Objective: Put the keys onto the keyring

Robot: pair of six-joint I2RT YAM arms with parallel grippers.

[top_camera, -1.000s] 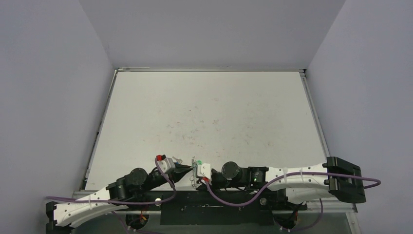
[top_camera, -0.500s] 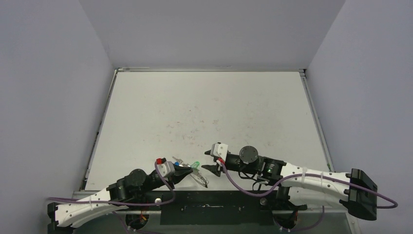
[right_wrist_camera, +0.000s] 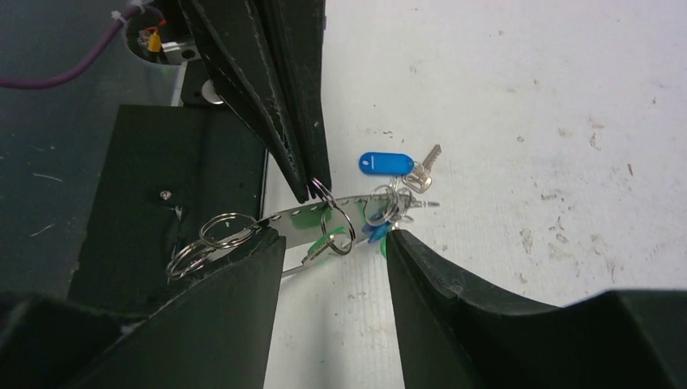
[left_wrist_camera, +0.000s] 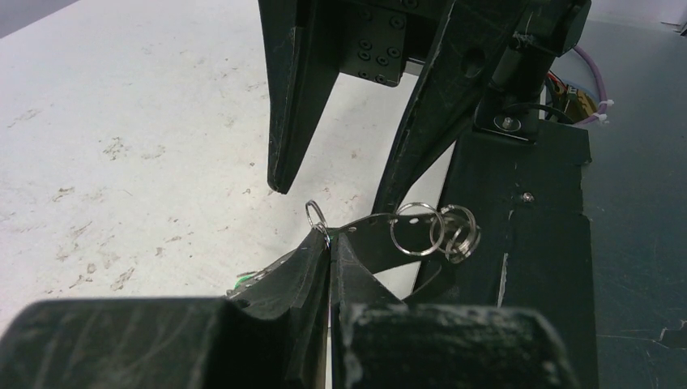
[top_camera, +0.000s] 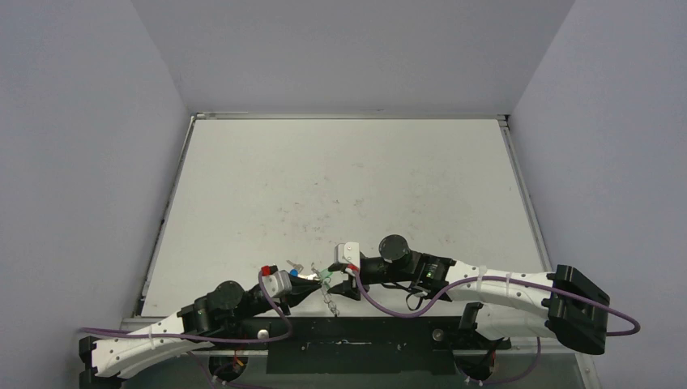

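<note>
Apparently left gripper pinches the keyring, right gripper parted astride.

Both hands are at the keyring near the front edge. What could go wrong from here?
1. The left hand pinches the keyring only at its fingertips; a nudge could pull it free.
2. Small rings and a blue-tagged key bunch by the open right hand; closing may catch the wrong piece.
3. Two loose rings hang over the dark base plate, off the table; a drop could land there.
</note>
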